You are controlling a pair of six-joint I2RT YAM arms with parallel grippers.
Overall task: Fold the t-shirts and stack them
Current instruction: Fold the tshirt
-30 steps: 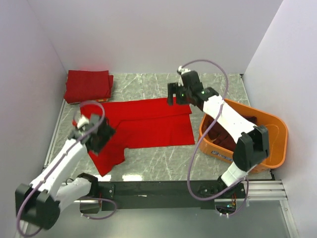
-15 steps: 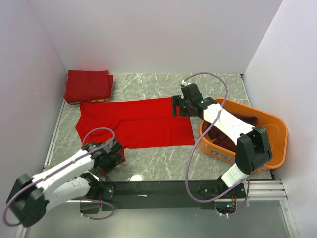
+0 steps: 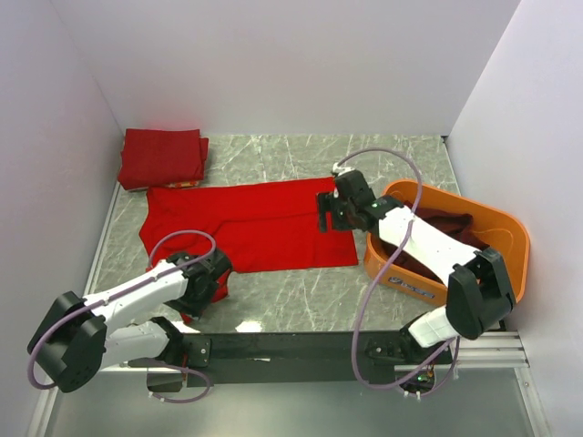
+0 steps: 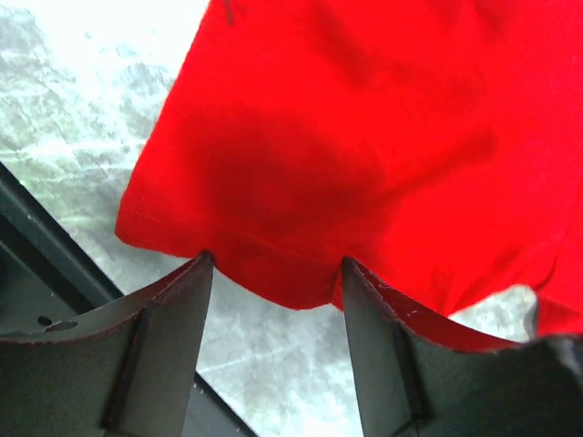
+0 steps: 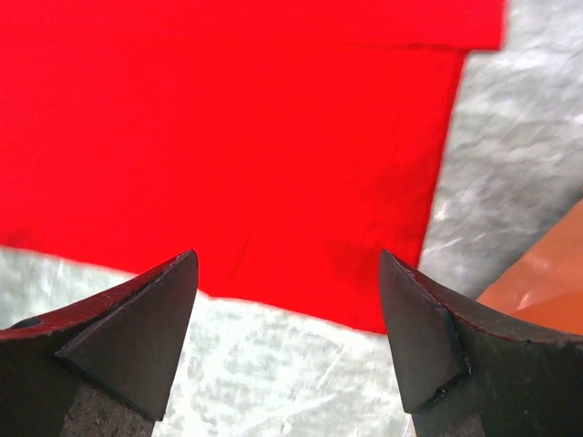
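Note:
A bright red t-shirt (image 3: 255, 223) lies spread flat on the marble table. My left gripper (image 3: 206, 284) is low at the shirt's near-left sleeve. In the left wrist view the gripper (image 4: 273, 264) is open, with the sleeve's hem (image 4: 301, 273) lying at its fingertips. My right gripper (image 3: 328, 215) hovers over the shirt's right edge. It shows open and empty in the right wrist view (image 5: 287, 259), above the shirt's near corner (image 5: 364, 273). A stack of folded red shirts (image 3: 162, 157) sits at the back left. Dark maroon shirts (image 3: 446, 223) lie in the tub.
An orange plastic tub (image 3: 510, 264) stands at the right, close to the right arm; its rim shows in the right wrist view (image 5: 547, 282). White walls close in the left, back and right. A black rail (image 3: 291, 348) runs along the near edge.
The left gripper has come down from the shirt's left side to the near sleeve, and the shirt's left part now lies flat. The right gripper has moved nearer along the right edge.

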